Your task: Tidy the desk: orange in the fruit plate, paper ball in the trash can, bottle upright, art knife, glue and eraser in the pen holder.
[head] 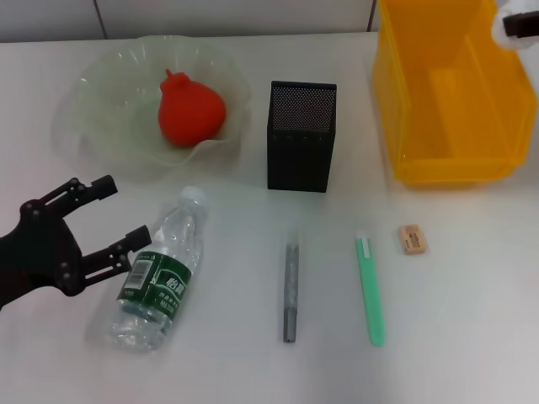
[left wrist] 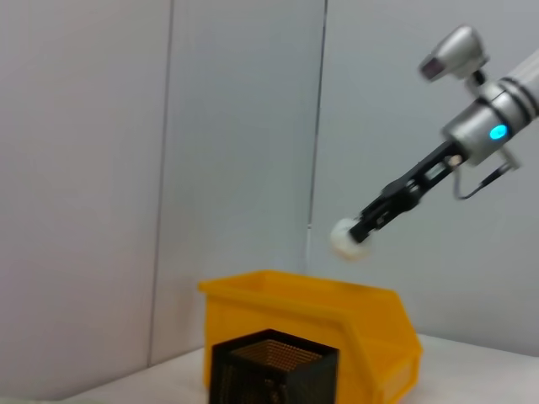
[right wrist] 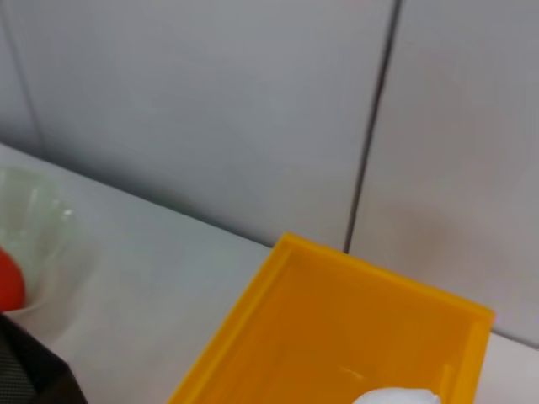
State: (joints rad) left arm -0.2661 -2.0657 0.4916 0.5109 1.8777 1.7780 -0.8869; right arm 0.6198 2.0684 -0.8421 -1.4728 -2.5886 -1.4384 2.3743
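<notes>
Right gripper (left wrist: 360, 231): pinches the paper ball (left wrist: 348, 239), held high over the trash can (left wrist: 354, 328), seemingly so it can drop inside. Left gripper (head: 108, 223): fingers spread wide, raised beside the bottle (head: 160, 273), which lies on its side awaiting righting. Orange (head: 189, 109): in the fruit plate (head: 101, 109). Eraser (head: 412, 239): on the desk (head: 472, 337), well short of the pen holder (head: 301, 135).

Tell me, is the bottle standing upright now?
No. In the head view the bottle lies on its side on the table, beside the open left gripper.
</notes>
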